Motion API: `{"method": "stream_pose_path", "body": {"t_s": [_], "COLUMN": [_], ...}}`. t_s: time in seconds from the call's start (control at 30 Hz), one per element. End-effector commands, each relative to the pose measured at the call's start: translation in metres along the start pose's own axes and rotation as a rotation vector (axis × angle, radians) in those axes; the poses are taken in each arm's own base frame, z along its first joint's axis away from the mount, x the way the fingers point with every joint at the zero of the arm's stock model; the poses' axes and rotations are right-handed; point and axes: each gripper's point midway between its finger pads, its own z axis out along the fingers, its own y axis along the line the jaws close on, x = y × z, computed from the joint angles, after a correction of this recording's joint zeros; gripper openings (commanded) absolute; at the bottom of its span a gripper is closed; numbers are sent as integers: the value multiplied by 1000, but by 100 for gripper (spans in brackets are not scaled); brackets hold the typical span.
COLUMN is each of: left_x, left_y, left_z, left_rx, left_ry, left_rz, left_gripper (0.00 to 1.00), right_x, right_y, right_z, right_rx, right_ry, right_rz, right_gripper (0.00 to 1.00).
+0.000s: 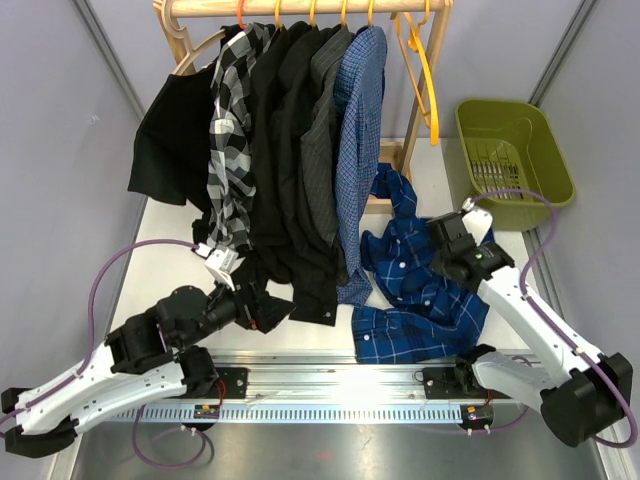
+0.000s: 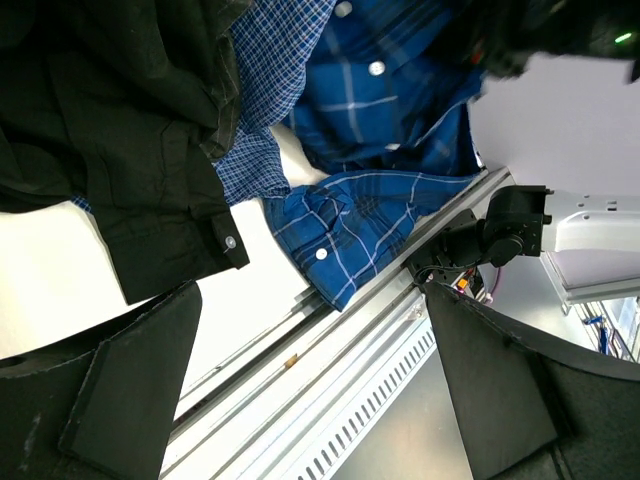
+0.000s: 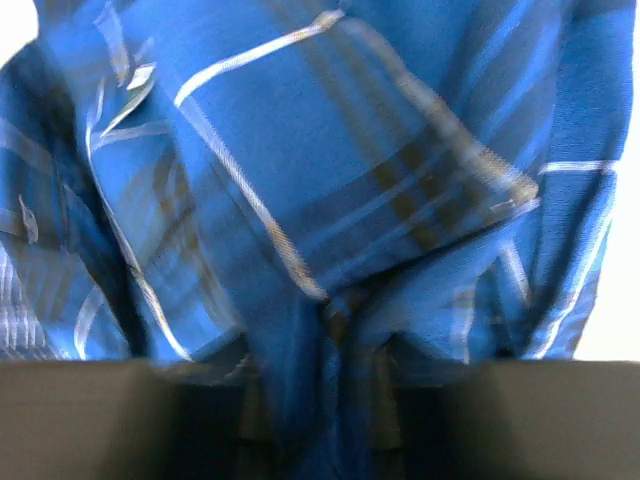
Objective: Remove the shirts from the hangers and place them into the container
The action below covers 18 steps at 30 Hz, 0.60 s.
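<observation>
One dark blue windowpane-plaid shirt (image 1: 415, 290) lay off its hanger, crumpled on the white desk (image 1: 170, 240) with its hem reaching the near metal rail (image 1: 330, 362). The right gripper (image 1: 447, 243) was pressed into its upper folds, probably to carry it to the olive-green plastic basket (image 1: 490, 122). Cloth bunched between its fingers, but the blurred wrist view did not show whether the jaws gripped it. The left gripper (image 1: 248, 298) stood wide open and empty beside the hems of the dark shirts (image 1: 290, 150) hanging from the pale wooden rack (image 1: 300, 8), apparently ready for the next one. Bare orange plastic hangers (image 1: 422, 60) dangled at the rack's right end. Open desk separated shirt and basket, which sat at the far right corner.
</observation>
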Motion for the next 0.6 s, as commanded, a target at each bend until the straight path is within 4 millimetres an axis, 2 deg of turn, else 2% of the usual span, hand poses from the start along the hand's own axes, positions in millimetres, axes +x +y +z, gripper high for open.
{"method": "stream_pose_path", "body": {"t_s": [0.0,0.1,0.13,0.17,0.3,0.4,0.43,0.5,0.57], "left_x": [-5,-4,-4,-3,-2,-2,-3,-3,-3], "left_y": [-11,-12,-13,-13,-17,-18,-17,-18,-17], "left_z": [4,7,9,10,15,16,16,16,16], "left_rx": [46,44,45,47,57,57,56,57,53], "left_ry": [-18,-12,-8,-6,2,4,3,1,1], "left_rz": [-6,-4,-5,-5,-2,3,5,6,8], "left_gripper": [99,99,99,99,99,99,99,99,99], "right_x": [22,20,24,22,34,42,51,57,70], "right_y": [50,77,86,90,93,77,70,54,47], "right_z": [-11,-27,-35,-40,-35,-8,7,22,39], "right_rx": [-320,-494,-559,-585,-593,-443,-367,-237,-158], "right_ry": [103,108,134,141,198,219,253,279,322], "right_rz": [-69,-86,-112,-127,-186,-206,-220,-231,-235], "right_gripper": [41,71,88,99,100,99,99,99,99]}}
